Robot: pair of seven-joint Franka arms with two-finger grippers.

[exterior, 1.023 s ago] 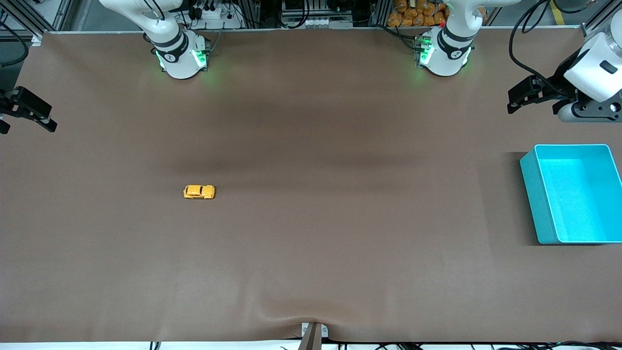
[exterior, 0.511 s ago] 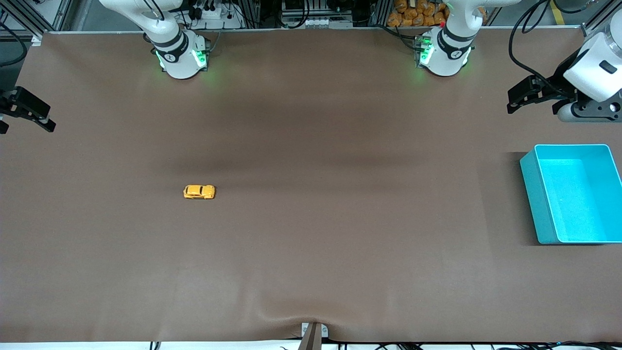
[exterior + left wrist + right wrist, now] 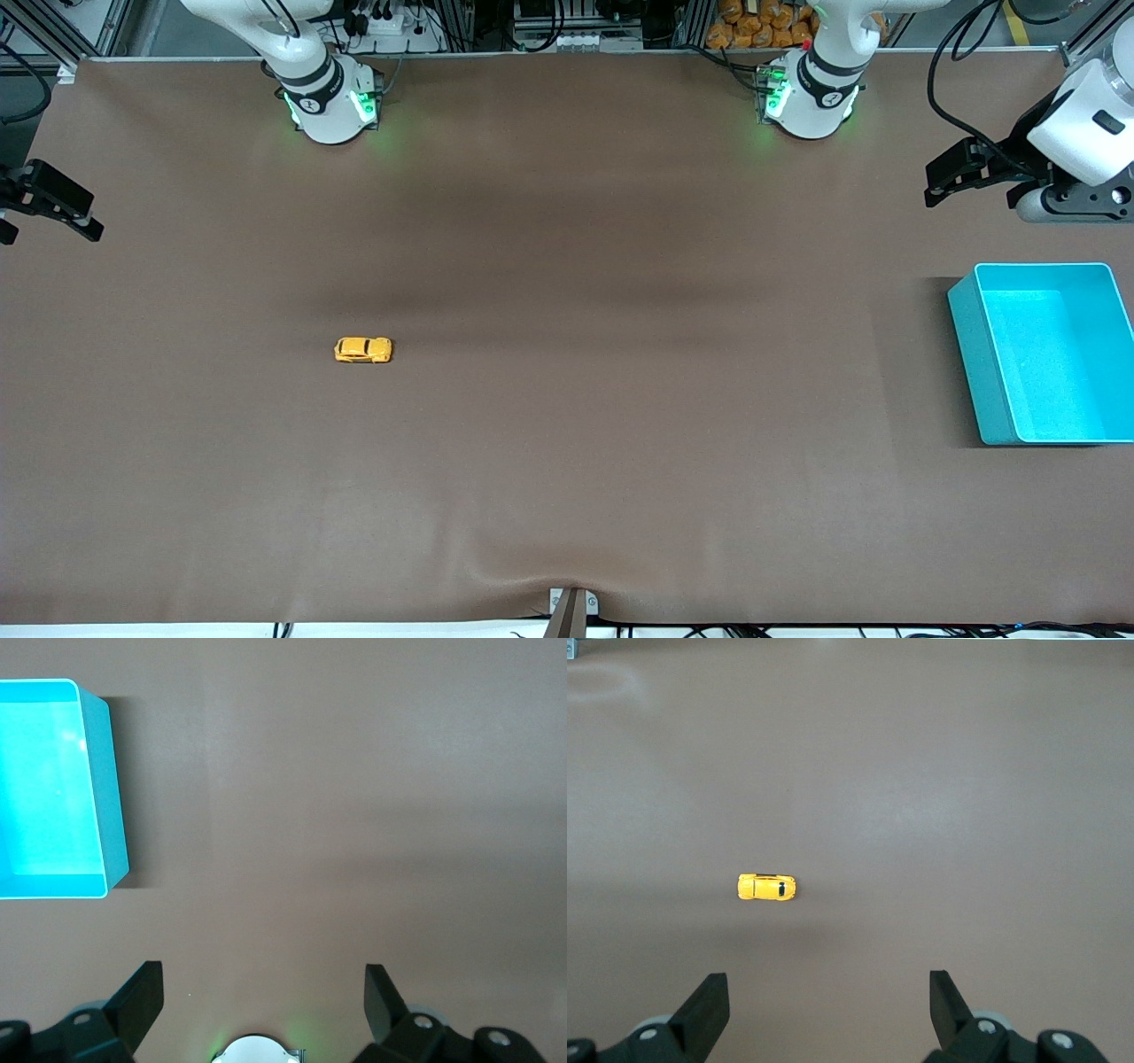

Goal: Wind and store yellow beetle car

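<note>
The yellow beetle car (image 3: 363,350) stands on its wheels on the brown mat, toward the right arm's end of the table. It also shows in the right wrist view as the car (image 3: 766,888), well apart from the fingers. My right gripper (image 3: 49,226) hangs open and empty at that end of the table, its own view showing the gripper (image 3: 828,977) with bare mat between the jaws. My left gripper (image 3: 930,184) waits open and empty above the mat, beside the cyan bin (image 3: 970,354). In the left wrist view the gripper (image 3: 263,973) holds nothing.
The cyan bin (image 3: 111,797) is empty and sits at the left arm's end of the table. The two arm bases (image 3: 332,102) (image 3: 811,97) stand along the table's back edge. A small bracket (image 3: 571,607) lifts the mat at the edge nearest the front camera.
</note>
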